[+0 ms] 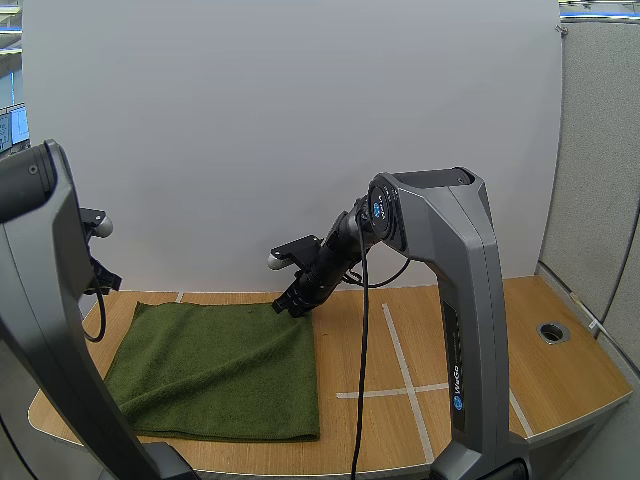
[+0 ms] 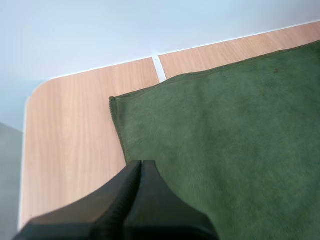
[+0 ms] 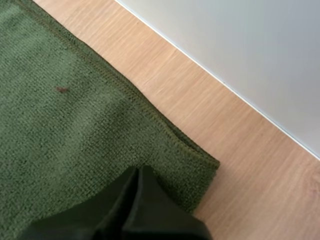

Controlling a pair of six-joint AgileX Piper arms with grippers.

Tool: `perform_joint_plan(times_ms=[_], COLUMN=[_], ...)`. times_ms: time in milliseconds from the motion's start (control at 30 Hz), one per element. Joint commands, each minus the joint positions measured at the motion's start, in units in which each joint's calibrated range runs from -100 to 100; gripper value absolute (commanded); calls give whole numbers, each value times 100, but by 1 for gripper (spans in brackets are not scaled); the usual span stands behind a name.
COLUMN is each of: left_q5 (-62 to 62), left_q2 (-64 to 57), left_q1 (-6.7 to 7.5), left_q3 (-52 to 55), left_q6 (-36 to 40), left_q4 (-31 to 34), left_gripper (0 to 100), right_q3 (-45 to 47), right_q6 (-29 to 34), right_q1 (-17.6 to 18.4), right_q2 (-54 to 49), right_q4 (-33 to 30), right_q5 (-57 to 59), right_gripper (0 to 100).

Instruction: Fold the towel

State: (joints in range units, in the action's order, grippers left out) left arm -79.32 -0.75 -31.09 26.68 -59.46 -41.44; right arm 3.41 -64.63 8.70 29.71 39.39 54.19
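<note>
A dark green towel lies flat on the left half of the wooden table, its near edge doubled over. My right gripper is down on the towel at its far right corner, and in the right wrist view its fingers lie together as one dark wedge just inside that corner of the towel. My left gripper is also shut into a wedge, above the towel near its far left corner. No cloth is pinched in either.
White tape lines form a cross on the table right of the towel. A round cable hole sits at the far right. A white wall panel stands close behind the towel's far edge.
</note>
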Motion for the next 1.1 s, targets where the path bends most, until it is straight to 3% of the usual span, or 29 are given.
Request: perform_joint_plan(times_ms=[0, 333, 567, 900, 1067], left_q5=[44, 84, 921, 1434, 1936], left_q2=[928, 2061, 2673, 3252, 3406], left_q1=[196, 511, 714, 930, 947], left_q3=[-437, -1160, -1579, -1884, -1884], left_q6=[197, 209, 292, 307, 307], left_q4=[-91, -163, -163, -92, 27], left_gripper=[0, 0, 0, 0, 0], right_q3=[-2, -2, -2, -2, -2], right_q6=[68, 90, 90, 90, 90], right_q1=[-31, -31, -31, -31, -31], right_q2=[-43, -43, -43, -43, -43], right_q4=[-152, -152, -152, -152, -152], right_q5=[258, 258, 258, 258, 258], right_gripper=[0, 0, 0, 0, 0])
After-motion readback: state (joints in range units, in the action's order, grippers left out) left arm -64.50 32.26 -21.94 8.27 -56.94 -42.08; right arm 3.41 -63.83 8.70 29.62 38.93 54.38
